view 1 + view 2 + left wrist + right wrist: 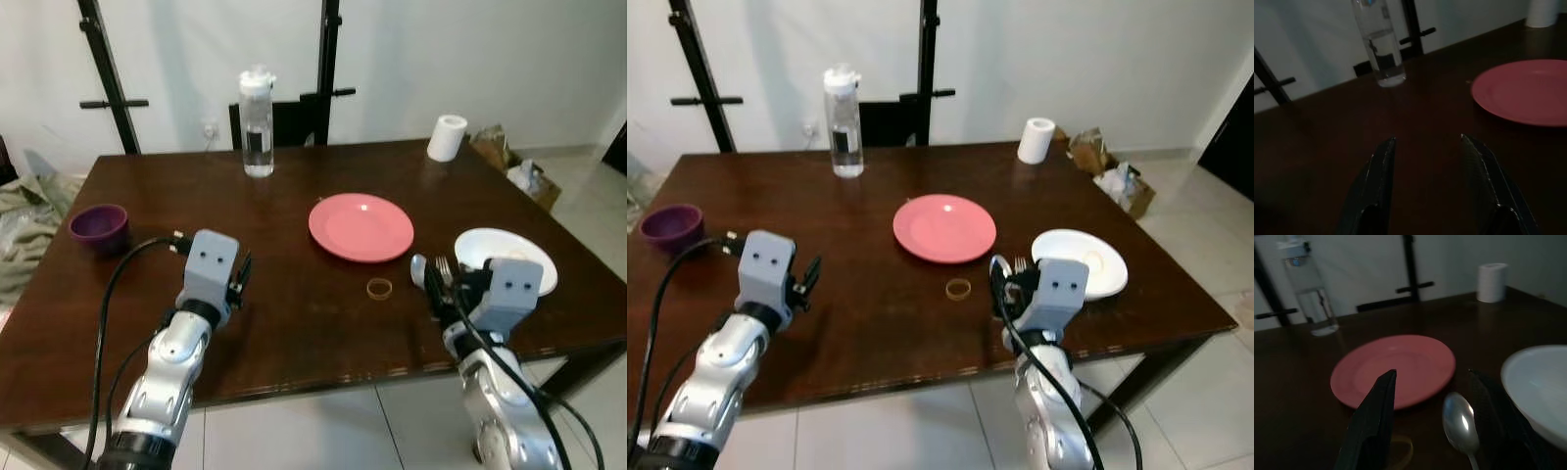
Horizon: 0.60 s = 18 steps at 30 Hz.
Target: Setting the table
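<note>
A glossy dark wooden table (294, 323) carries a round pink plate (361, 226) at its middle, a white plate (506, 257) at near right, a clear plastic bottle (257, 123) far back and a purple bowl (98, 227) at left. A metal spoon (1461, 423) and fork (443, 265) lie just left of the white plate, between the spread fingers of the right gripper (1432, 423), with a thin ring (379, 288) nearby. The left gripper (1429, 186) hovers over bare wood at near left, fingers apart.

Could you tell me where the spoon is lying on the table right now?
The spoon lies on the table's right side, between the pink plate and the white plate, between the open right gripper's fingers.
</note>
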Available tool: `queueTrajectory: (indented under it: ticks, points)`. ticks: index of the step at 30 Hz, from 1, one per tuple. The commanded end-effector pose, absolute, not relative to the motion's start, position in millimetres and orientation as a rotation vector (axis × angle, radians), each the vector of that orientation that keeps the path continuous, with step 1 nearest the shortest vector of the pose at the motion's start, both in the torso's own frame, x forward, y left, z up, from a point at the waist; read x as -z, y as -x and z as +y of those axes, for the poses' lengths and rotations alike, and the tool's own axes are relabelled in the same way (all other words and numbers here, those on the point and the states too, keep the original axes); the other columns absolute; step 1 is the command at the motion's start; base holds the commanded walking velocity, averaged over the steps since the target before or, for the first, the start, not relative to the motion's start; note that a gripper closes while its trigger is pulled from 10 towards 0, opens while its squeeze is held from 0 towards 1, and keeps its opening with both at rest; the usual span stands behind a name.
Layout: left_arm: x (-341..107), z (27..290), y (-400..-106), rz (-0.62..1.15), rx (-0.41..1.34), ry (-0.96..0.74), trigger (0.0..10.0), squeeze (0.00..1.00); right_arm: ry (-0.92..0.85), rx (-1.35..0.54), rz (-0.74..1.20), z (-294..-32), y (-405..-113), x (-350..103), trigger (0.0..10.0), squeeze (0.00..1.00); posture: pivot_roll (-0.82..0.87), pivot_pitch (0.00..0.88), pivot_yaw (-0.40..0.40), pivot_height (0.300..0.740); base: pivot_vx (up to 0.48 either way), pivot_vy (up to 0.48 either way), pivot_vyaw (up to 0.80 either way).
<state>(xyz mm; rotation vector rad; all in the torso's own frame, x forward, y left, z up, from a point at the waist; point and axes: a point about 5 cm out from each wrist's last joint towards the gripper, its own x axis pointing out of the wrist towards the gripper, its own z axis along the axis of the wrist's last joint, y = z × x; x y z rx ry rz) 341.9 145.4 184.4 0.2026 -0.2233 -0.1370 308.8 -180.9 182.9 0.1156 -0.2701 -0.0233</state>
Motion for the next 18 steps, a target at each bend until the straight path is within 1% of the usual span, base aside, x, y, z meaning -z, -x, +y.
queueTrajectory:
  ticks: [1, 10, 12, 14, 15, 18]
  points:
    - [-180, 144, -341, -0.204, 0.15, -0.2, 10.0, 0.0, -0.112, 0.034, -0.256, -182, -308, -179, 10.0, 0.0, 0.0, 0.075, 0.088, 0.74, 0.48, 0.0, 0.0]
    - [-177, 139, -340, -0.192, 0.195, -0.189, 10.0, 0.0, -0.099, 0.022, -0.26, -180, -308, -179, 10.0, 0.0, -0.01, 0.076, 0.089, 0.74, 0.465, 0.0, 0.0]
    - [-176, 137, -339, -0.176, 0.217, -0.179, 10.0, 0.0, -0.097, 0.019, -0.258, -179, -308, -179, 10.0, 0.0, -0.01, 0.076, 0.089, 0.74, 0.0, 0.0, 0.0]
    - [-169, 129, -335, -0.129, 0.306, -0.153, 10.0, 0.0, -0.088, 0.007, -0.237, -178, -308, -176, 10.0, 0.0, -0.01, 0.077, 0.089, 0.74, 0.0, 0.0, 0.0]
    - [-169, 129, -335, -0.129, 0.306, -0.153, 10.0, 0.0, -0.088, 0.007, -0.237, -178, -308, -176, 10.0, 0.0, -0.01, 0.077, 0.089, 0.74, 0.0, 0.0, 0.0]
    - [-162, 124, -330, -0.087, 0.394, -0.144, 10.0, 0.0, -0.073, 0.0, -0.181, -176, -309, -168, 10.0, 0.0, -0.01, 0.077, 0.089, 0.74, 0.0, 0.0, 0.0]
